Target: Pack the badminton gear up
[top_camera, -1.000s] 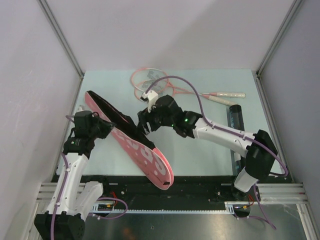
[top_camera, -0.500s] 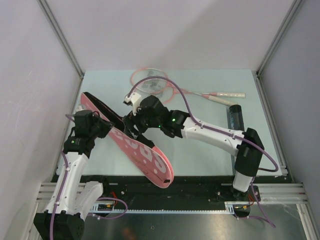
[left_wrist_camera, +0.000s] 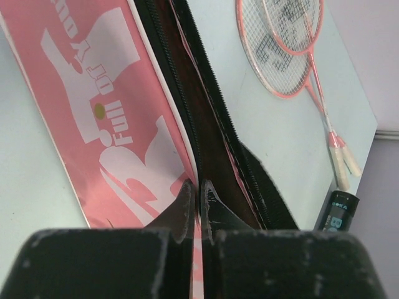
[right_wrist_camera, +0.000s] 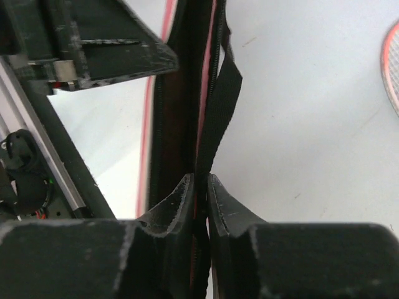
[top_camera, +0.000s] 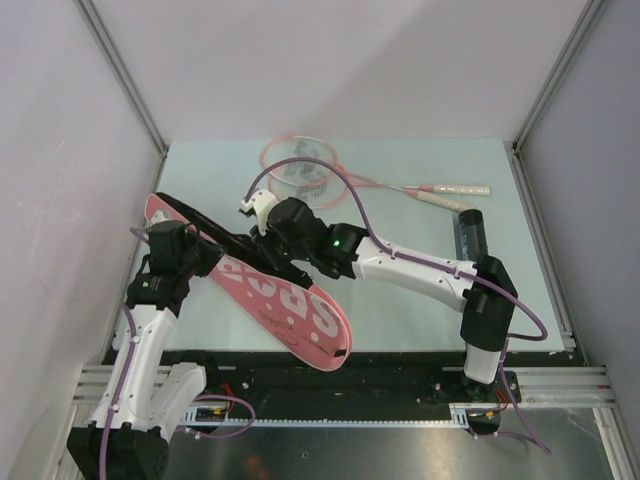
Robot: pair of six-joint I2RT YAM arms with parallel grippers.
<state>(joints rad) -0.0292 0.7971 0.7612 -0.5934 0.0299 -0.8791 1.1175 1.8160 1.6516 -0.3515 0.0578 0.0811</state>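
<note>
Top external — right fingers (right_wrist_camera: 175, 200) closed, bag (top_camera: 292, 312) turned

The pink racket-shaped cloth bag with white lettering (top_camera: 290, 310) looks like smooth, faintly sheeny fabric, edged with a black toothed zipper (left_wrist_camera: 177, 93) and a black woven webbing strap (right_wrist_camera: 221, 106) of coarse matt weave. The two thin pink-framed rackets (left_wrist_camera: 283, 50) have glossy frames and fine white string mesh, and the dark cylindrical tube (top_camera: 468, 232) shines like plastic. The pale green desk (top_camera: 400, 310) is smooth and matt; the left claw (left_wrist_camera: 194, 190) and right claw (right_wrist_camera: 200, 180) are matt black plastic, grainy and scuffed.
</note>
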